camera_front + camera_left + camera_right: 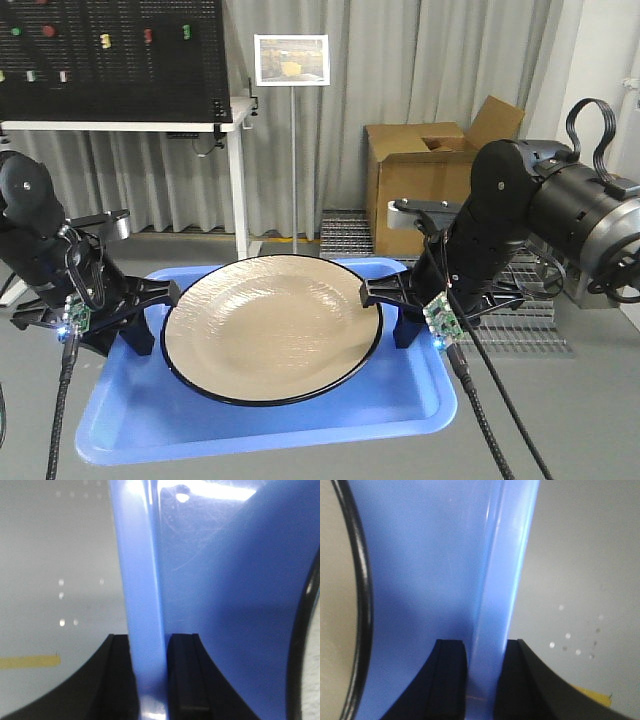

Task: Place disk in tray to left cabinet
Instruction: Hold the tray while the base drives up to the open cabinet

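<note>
The tan disk (270, 325) with its thin black rim lies flat in the blue tray (250, 430), which hangs above the grey floor between my two arms. My left gripper (152, 298) is shut on the tray's left rim (142, 580), one finger on each side of it. On the opposite side, my right gripper (385, 293) is shut on the right rim (505, 570). The disk's black edge (305, 630) shows at the frame border in the left wrist view, and the disk (335, 605) fills the left edge of the right wrist view. The left cabinet is out of view.
A cardboard box (430, 165) stands behind my right arm, with metal grating on the floor beside it. A sign on a thin stand (292, 60) is at the back centre. A white table with a black pegboard (120, 60) is at the back left. Yellow tape (27, 661) marks the floor.
</note>
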Motion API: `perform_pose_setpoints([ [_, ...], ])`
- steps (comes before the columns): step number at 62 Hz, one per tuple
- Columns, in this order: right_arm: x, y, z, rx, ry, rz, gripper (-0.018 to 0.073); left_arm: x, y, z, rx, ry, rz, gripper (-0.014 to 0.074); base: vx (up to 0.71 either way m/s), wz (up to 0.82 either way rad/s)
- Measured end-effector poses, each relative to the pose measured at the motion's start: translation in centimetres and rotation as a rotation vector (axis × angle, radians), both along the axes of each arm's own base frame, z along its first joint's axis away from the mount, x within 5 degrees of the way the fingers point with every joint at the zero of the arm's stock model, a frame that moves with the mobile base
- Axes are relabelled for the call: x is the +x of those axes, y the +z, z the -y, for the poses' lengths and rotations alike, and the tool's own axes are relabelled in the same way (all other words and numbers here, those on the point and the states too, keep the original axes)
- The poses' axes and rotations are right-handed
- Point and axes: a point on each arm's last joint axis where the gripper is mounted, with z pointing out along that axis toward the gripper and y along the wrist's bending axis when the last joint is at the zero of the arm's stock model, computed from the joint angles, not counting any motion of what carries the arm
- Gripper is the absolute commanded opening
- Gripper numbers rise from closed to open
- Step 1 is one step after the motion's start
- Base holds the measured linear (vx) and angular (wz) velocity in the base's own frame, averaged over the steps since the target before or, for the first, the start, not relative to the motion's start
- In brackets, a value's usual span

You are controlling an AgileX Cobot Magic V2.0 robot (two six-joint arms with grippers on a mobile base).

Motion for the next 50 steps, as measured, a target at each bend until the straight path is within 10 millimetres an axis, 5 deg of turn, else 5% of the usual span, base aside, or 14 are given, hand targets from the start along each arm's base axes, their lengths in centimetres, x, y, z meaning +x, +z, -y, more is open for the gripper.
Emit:
perform_pose_setpoints([
  [50, 0.00, 0.00, 0.00, 0.000, 0.000, 0.000, -0.0002, 0.00, 0.00, 0.01, -0.001, 0.000, 0.001, -0.0001, 0.65, -0.15],
])
